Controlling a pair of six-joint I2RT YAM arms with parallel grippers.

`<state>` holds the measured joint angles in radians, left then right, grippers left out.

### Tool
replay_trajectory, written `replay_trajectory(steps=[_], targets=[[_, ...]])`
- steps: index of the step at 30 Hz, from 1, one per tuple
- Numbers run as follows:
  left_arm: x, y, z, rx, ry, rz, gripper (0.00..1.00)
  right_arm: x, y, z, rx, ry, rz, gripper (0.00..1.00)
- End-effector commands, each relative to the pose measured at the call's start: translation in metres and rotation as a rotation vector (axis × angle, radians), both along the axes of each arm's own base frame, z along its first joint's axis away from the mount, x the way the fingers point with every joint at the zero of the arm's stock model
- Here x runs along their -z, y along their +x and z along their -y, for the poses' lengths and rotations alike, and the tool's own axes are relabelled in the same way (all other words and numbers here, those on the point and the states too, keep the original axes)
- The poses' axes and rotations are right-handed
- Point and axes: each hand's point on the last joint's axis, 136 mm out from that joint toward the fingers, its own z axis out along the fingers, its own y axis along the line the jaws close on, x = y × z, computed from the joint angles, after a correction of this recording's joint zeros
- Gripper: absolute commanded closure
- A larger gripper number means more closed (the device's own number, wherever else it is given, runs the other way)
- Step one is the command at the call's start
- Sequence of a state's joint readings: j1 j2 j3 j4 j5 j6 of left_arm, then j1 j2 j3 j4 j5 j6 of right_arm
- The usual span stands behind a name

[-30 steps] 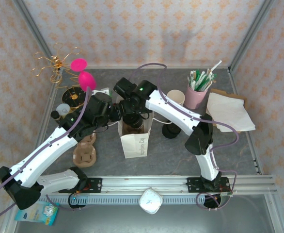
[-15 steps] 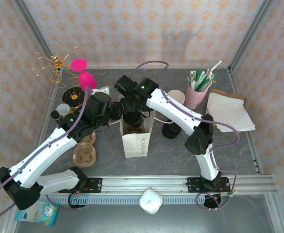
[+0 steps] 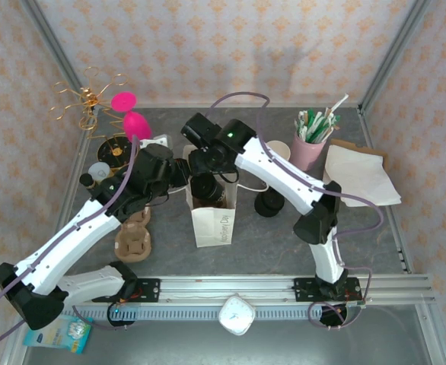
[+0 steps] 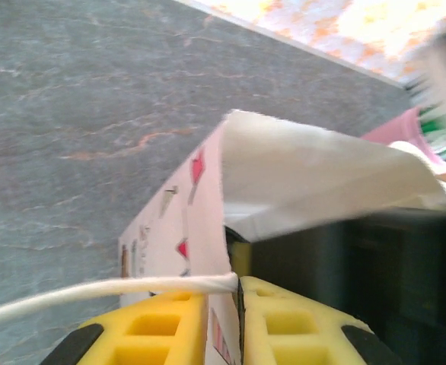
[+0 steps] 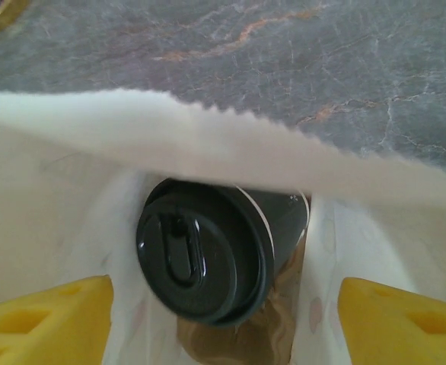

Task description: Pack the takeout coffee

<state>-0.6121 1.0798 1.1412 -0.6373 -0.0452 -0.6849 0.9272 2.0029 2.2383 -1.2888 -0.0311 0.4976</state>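
Note:
A white paper bag [image 3: 215,222] stands open at the table's middle. The takeout coffee [image 5: 198,258], a cup with a round black lid and a dark-looking side, sits tilted inside the bag on its brown bottom. My right gripper [image 5: 227,308] hangs open over the bag's mouth, its yellow fingers [image 5: 52,315] wide of the cup on both sides and not touching it. In the top view this right gripper [image 3: 208,181] is above the bag. My left gripper [image 4: 238,293] is shut on the bag's left wall [image 4: 181,228], next to the white cord handle [image 4: 93,295].
A pink cup of straws [image 3: 310,146] and a pile of paper [image 3: 360,176] stand at the back right. Cream cups [image 3: 278,152] and black lids [image 3: 269,204] sit right of the bag. A brown cup carrier [image 3: 134,240] lies to its left, a gold wire stand [image 3: 92,99] at the far left.
My right gripper has drawn up and back from inside the bag, leaving the cup there. The left gripper keeps its hold on the bag's wall.

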Motion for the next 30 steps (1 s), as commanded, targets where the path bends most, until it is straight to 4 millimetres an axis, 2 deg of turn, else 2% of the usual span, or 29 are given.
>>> replay_trajectory(steps=[1,4,7,10,15,20,25,27,29,30], targets=[[0.015,-0.002,-0.017,-0.062,0.061,-0.035,0.8,-0.058,-0.014,0.011,-0.007,0.117,0.068,0.27],[0.012,-0.002,-0.015,-0.058,0.045,-0.031,0.81,-0.062,-0.016,0.013,-0.008,0.124,0.074,0.29],[0.001,-0.001,-0.009,-0.033,0.002,-0.001,0.79,-0.075,-0.018,0.017,-0.001,0.153,0.092,0.34],[-0.008,0.0,-0.008,-0.025,0.007,0.015,0.74,-0.089,-0.02,0.019,-0.004,0.188,0.119,0.35],[-0.024,-0.002,0.0,0.015,-0.039,0.043,0.58,-0.113,-0.018,0.033,0.014,0.217,0.186,0.34],[-0.042,-0.008,-0.001,0.026,-0.068,0.067,0.53,-0.134,-0.009,0.052,0.041,0.294,0.229,0.31],[-0.049,-0.017,-0.003,0.052,-0.069,0.061,0.48,-0.149,0.004,0.086,0.111,0.292,0.322,0.3],[-0.052,-0.022,-0.001,0.091,-0.045,0.058,0.42,-0.153,0.011,0.105,0.164,0.258,0.381,0.28],[-0.051,-0.026,0.001,0.134,-0.022,0.047,0.39,-0.15,0.018,0.128,0.238,0.207,0.422,0.25],[-0.049,-0.028,0.001,0.161,0.014,0.045,0.38,-0.141,0.021,0.138,0.273,0.177,0.426,0.25]])
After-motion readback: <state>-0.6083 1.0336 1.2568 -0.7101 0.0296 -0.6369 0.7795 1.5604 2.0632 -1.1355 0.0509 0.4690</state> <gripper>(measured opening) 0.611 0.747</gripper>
